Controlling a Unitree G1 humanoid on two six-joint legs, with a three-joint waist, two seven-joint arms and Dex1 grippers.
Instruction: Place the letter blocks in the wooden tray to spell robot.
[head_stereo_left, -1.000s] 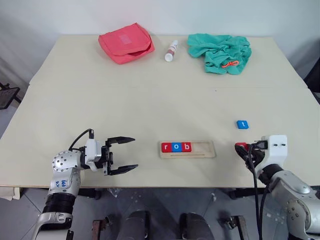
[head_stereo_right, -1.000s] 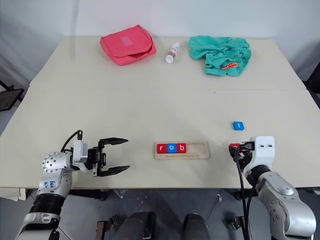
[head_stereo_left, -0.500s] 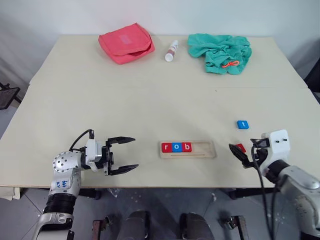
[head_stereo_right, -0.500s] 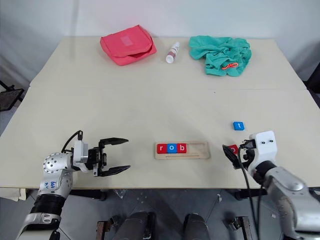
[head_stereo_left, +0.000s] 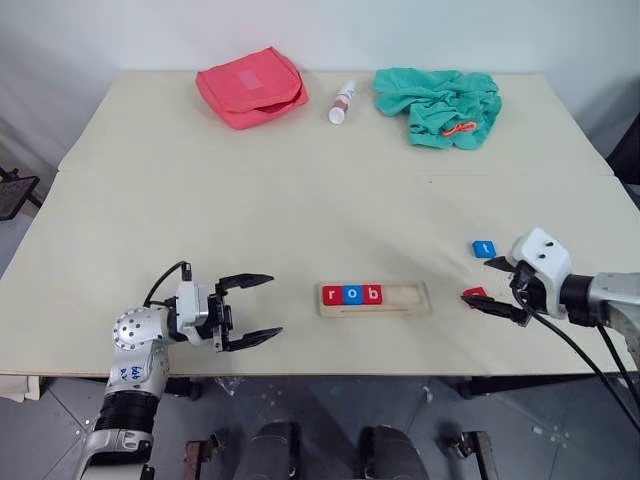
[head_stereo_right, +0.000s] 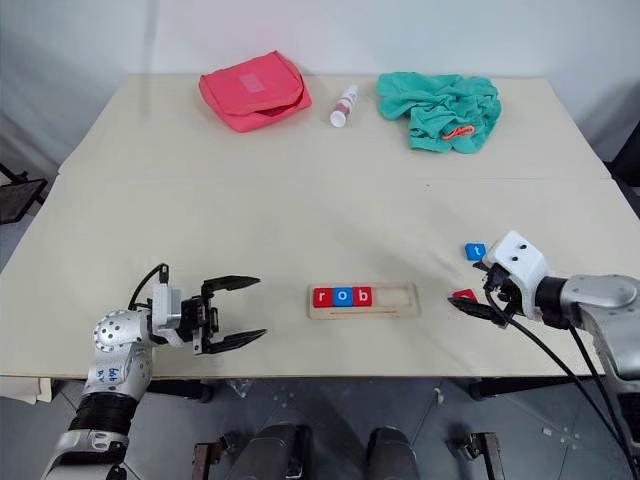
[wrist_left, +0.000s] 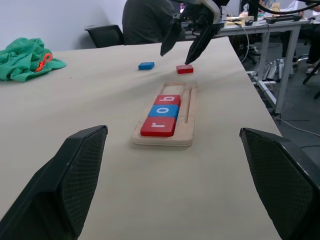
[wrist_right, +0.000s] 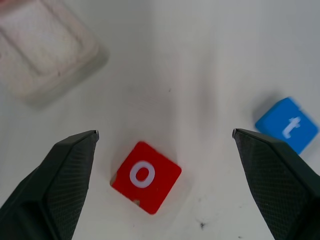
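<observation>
The right gripper (head_stereo_left: 497, 288) stands with its black fingers spread wide and nothing between them, low over the desk (head_stereo_left: 300, 200) near its front right corner. The red "o" block (wrist_right: 145, 176) lies flat on the desk beneath it, between the two open fingers in the wrist view and apparently clear of both. The blue "t" block (head_stereo_left: 484, 249) sits just beside it, a little farther from the front edge.

The wooden tray (head_stereo_left: 376, 299) lies near the middle of the front edge, with the red "r" block (head_stereo_left: 332, 295), blue "o" block (head_stereo_left: 352, 295) and red "b" block (head_stereo_left: 372, 294) filling its left end; its right end is bare. Bare desk separates the tray from the loose red block.

The left gripper (head_stereo_left: 252, 309) hovers near the front left corner, its fingers also wide apart and empty, pointing toward the tray.

Along the far edge lie a red pouch (head_stereo_left: 252, 86), a small white bottle (head_stereo_left: 343, 102) and a crumpled green cloth (head_stereo_left: 438, 104), well apart from the blocks.
</observation>
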